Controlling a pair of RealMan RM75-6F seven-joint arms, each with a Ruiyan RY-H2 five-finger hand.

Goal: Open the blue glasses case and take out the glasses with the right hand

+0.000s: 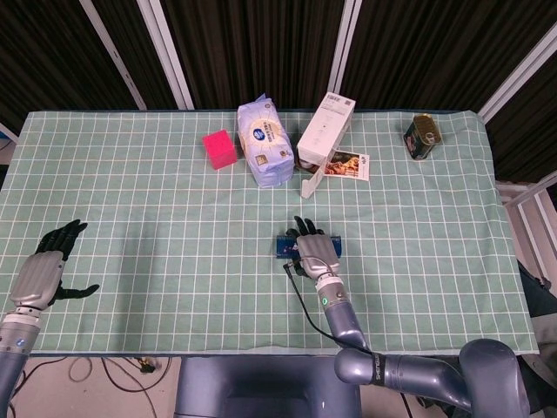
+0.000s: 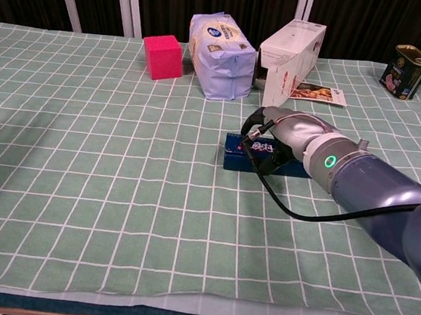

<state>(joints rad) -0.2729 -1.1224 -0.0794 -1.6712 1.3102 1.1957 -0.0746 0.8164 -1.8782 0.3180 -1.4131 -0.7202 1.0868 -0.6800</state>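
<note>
right hand: silver-backed robot hand with black fingers (image 1: 315,251) lies over the flat blue rectangular glasses case (image 2: 235,153); fingers (image 2: 256,122) curl down over the case's far long edge. Hand covers most of the case top, the case's left end shows in both views, its right end in the head view. Can't tell whether fingers actually clamp the case or just rest on it.
glasses case: on the green white-gridded tablecloth (image 1: 174,226), roughly centre, toward the near edge, long side running left-right. Lid looks down, no gap visible. Printed white marking on the top face, unreadable.
cable: black cable (image 2: 296,210) loops from the right hand's wrist across the cloth in front of the case.
left hand: second silver-and-black hand (image 1: 42,274) near the left front corner of the cloth, well apart from the case; fingers spread, nothing in it. Head view only.
back row: pink cube (image 1: 219,149), pale blue-white plastic tissue pack (image 1: 265,140) just to its right, then a white cardboard box (image 1: 325,130) with its end flap open, lying tilted, and a printed picture card (image 1: 349,165) at its front. Can't tell if pack and box touch.
far right: olive-green tin can with gold lid (image 1: 422,137), standing alone near the back right corner.
</note>
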